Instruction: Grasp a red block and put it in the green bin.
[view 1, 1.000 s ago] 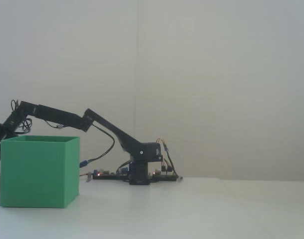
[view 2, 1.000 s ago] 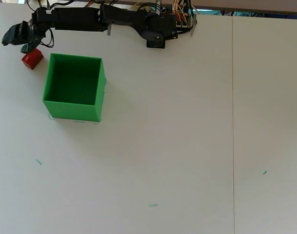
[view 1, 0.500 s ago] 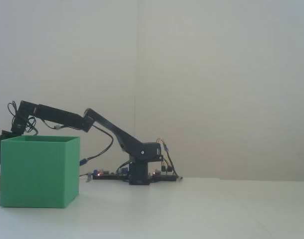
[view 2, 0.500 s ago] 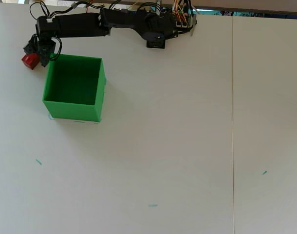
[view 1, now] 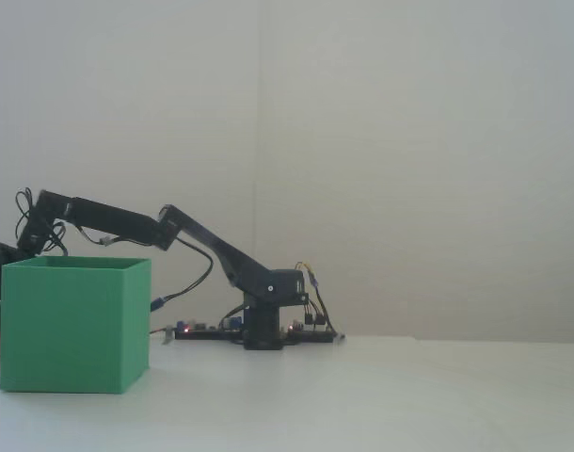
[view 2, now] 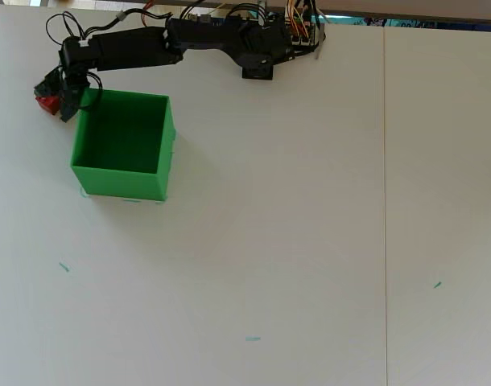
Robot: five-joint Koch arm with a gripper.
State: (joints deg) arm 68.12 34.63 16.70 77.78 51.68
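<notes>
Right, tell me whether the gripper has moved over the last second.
Yes. In the overhead view the gripper has swung down-right toward the green bin, from clear of the bin's top-left corner to right beside it, now over the red block.

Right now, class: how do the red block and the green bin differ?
The block is red, the bin green. The block is far smaller than the bin. The block is mostly hidden under the claw, while the bin stands uncovered, open on top and empty. Both rest on the white table, side by side.

red block (view 2: 44,103) just beside green bin (view 2: 121,178), upright, open-topped.
</notes>
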